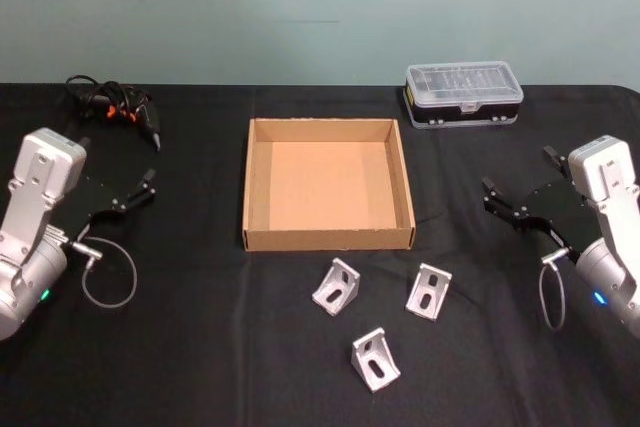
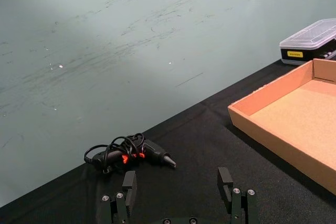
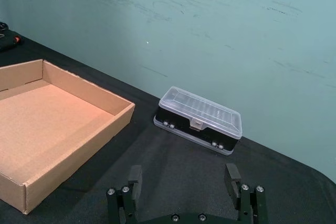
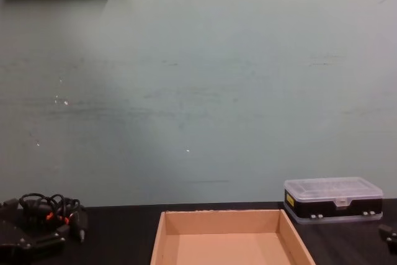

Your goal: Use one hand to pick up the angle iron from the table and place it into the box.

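Note:
Three silver angle irons lie on the black table (image 1: 200, 367) in front of the box: one at the left (image 1: 336, 287), one at the right (image 1: 429, 291), one nearest me (image 1: 375, 358). The tan cardboard box (image 1: 328, 239) sits empty at the table's middle; it also shows in the left wrist view (image 2: 273, 140), the right wrist view (image 3: 73, 150) and the chest view (image 4: 231, 218). My left gripper (image 1: 120, 182) hovers open at the table's left, well away from the angle irons. My right gripper (image 1: 518, 185) hovers open at the right, empty too. Open fingers (image 2: 129, 184) show in the left wrist view, and open fingers (image 3: 231, 176) in the right wrist one.
A clear-lidded black-based plastic case (image 1: 463, 93) stands at the back right, behind the box. A black tool with orange marks and a coiled cable (image 1: 115, 107) lies at the back left. A cable loop (image 1: 108, 272) hangs by the left arm.

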